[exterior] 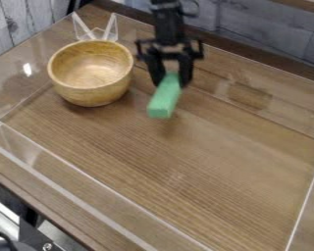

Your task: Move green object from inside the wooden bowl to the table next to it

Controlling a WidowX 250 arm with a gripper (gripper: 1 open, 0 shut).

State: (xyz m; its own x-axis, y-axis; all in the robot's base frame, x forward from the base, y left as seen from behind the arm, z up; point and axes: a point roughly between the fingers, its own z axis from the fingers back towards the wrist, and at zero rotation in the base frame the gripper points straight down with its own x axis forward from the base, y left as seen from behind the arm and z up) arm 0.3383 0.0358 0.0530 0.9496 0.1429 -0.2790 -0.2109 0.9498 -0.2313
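The green object (165, 98) is pinched in the gripper (169, 82), low over the table (186, 167) beside the emptied wooden bowl (90, 73). Lowering and release are outstanding.

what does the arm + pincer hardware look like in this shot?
All black. The pincer has two slim, straight fingers hanging from a boxy black wrist block, below a narrow dark arm link coming in from the top edge. No markings or labels can be made out at this resolution.
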